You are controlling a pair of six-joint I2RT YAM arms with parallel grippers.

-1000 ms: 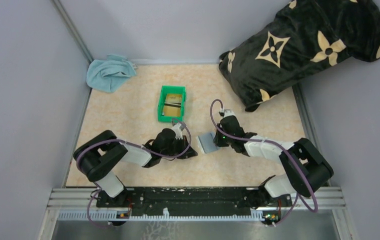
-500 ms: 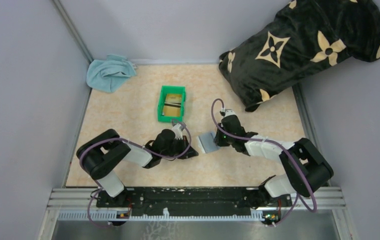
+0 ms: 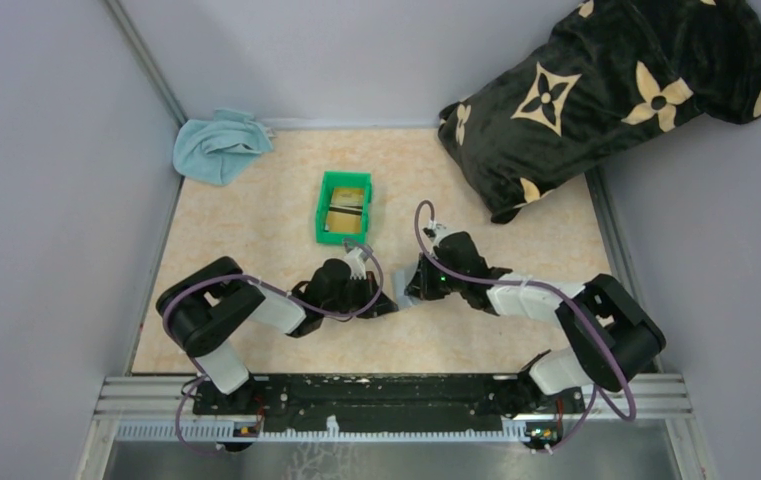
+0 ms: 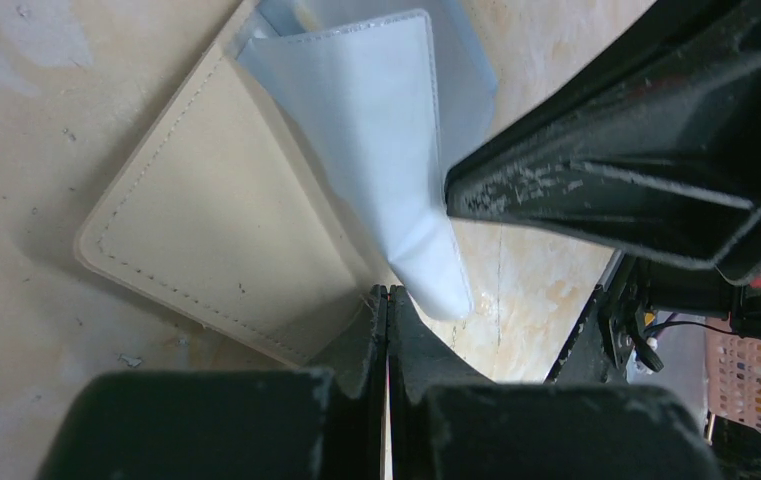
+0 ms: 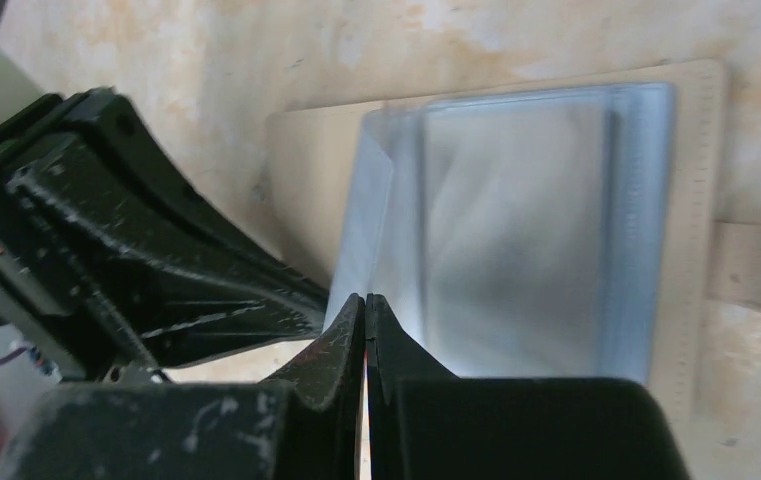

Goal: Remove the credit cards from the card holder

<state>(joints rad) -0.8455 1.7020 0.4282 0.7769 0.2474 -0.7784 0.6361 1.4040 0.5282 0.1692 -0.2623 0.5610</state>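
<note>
Saw the card holder [image 4: 226,220] lying open on the table [image 3: 256,200], near the middle of its near edge, tan inside up. Found the right gripper [image 5: 366,300] shut tight on the edge of the clear sleeve [image 4: 376,130], holding it up off the tan. Found the left gripper [image 4: 387,295] shut too, tips right at the holder's edge; could not tell if pinching it. Spotted tan and black credit cards [image 3: 344,212] in the green bin [image 3: 339,238] further back.

Card holder [image 4: 226,220] spread open on the table; credit cards [image 3: 344,212] in the green bin [image 3: 323,218].
From here I see its tan stitched face up, lying flat, one clear bluish sleeve [image 4: 386,150] lifted off it; the gold-tan and black cards lie apart from it.
</note>
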